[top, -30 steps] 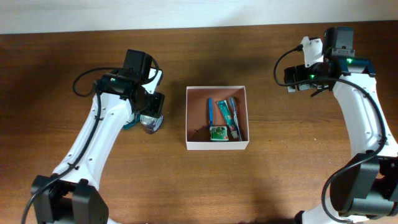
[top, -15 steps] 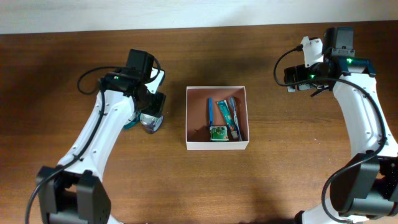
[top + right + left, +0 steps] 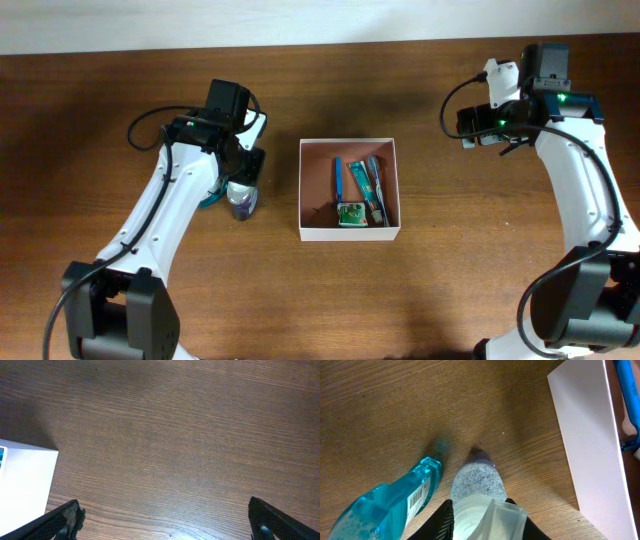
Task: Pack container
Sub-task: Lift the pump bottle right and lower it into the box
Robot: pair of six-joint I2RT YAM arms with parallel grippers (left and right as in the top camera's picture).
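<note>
wood-grain table (image 3: 395, 410), left gripper (image 3: 485, 522) pinching speckled bottle (image 3: 479, 482)

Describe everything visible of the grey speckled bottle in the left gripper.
The grey speckled bottle is small and rounded, grainy grey inside a translucent body, with a dark purplish far end and a paler whitish section nearest the wrist camera. The left gripper is shut on that pale section, a black finger each side. It sits outside the container, between its white wall and the teal bottle, far end toward the table. Contact with the teal bottle is unclear.
</note>
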